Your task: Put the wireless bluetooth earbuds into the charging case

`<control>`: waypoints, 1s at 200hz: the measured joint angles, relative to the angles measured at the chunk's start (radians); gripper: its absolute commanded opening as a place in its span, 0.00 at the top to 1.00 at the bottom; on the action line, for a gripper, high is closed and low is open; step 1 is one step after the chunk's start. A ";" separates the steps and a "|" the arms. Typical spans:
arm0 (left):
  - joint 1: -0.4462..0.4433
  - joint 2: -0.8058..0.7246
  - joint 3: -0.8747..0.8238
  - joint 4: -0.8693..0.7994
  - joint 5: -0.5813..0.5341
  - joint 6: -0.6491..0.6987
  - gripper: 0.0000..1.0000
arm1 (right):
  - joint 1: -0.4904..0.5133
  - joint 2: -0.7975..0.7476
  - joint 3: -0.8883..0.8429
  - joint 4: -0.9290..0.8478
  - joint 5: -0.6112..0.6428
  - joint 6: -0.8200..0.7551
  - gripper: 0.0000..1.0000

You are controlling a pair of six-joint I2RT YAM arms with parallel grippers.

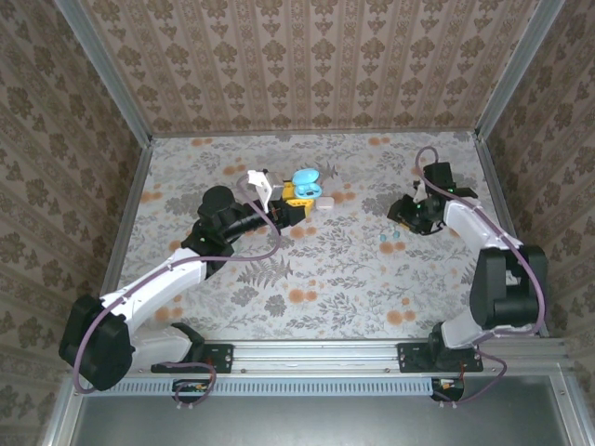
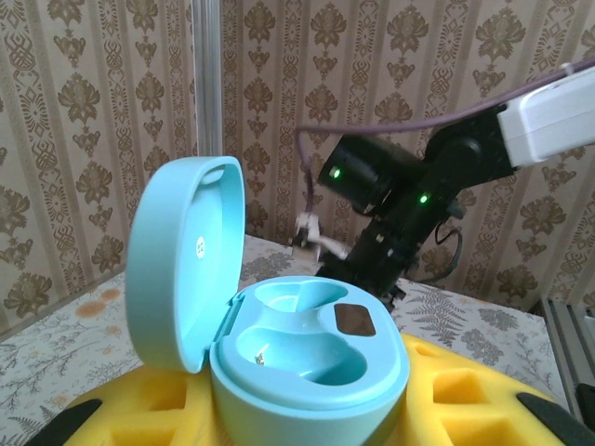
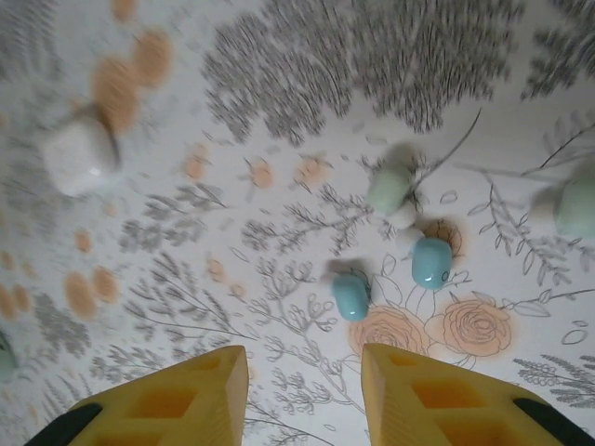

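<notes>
L gripper (image 2: pixel 307 420): clamped on case (image 2: pixel 316 353), lid up.
R gripper (image 3: pixel 303 390): fingers apart, empty, over earbuds (image 3: pixel 350 295).
Risk: earbuds lie close; you could flick one away.

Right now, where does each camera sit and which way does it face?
Top external: above and behind, facing down on the table; left arm and right arm show.
Left wrist: on the left arm, facing across the table past its yellow fingers at the open charging case.
Right wrist: facing down at two small teal bits beyond the right gripper.
Shared: top external and left wrist both show the case and right arm.
</notes>
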 measured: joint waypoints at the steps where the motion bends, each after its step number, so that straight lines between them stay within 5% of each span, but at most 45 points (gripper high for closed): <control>1: 0.000 0.000 0.000 0.000 0.000 0.000 0.74 | 0.001 0.003 0.000 -0.001 0.000 0.000 0.61; 64: 0.000 -0.003 0.000 -0.020 -0.009 0.001 0.73 | 0.097 0.161 0.083 -0.040 0.087 -0.037 0.62; 200: 0.000 -0.023 0.001 -0.075 -0.013 0.001 0.73 | 0.080 0.232 0.131 -0.070 0.277 -0.074 0.64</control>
